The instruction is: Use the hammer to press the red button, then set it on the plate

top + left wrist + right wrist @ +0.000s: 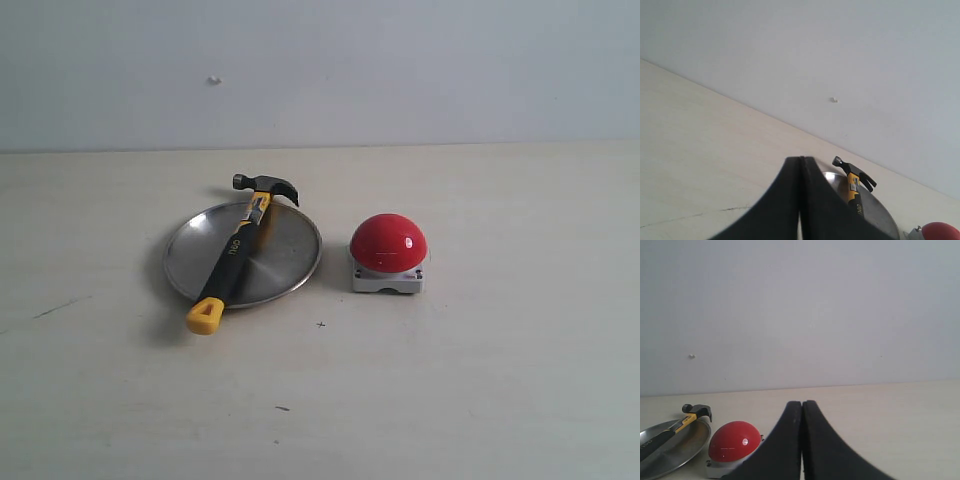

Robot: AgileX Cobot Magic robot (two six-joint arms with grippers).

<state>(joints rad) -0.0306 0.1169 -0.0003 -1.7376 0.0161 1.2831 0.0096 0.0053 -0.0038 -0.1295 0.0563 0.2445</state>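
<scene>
The hammer [238, 250] lies across the silver plate [290, 250], its dark head at the plate's far rim and its yellow end hanging over the near rim onto the table. To the right of the plate sits the red button [388, 243] on its grey base. Neither gripper appears in the exterior view. My left gripper [800, 161] is shut and empty, well back from the hammer [854, 181] and plate [880, 215]. My right gripper [802, 404] is shut too, holding nothing, with the red button [734, 441], the plate [675, 445] and the hammer [690, 416] beyond it to one side.
A pale wooden table [500, 380] meets a plain grey-white wall [400, 70]. Small dark marks dot the table surface near the front.
</scene>
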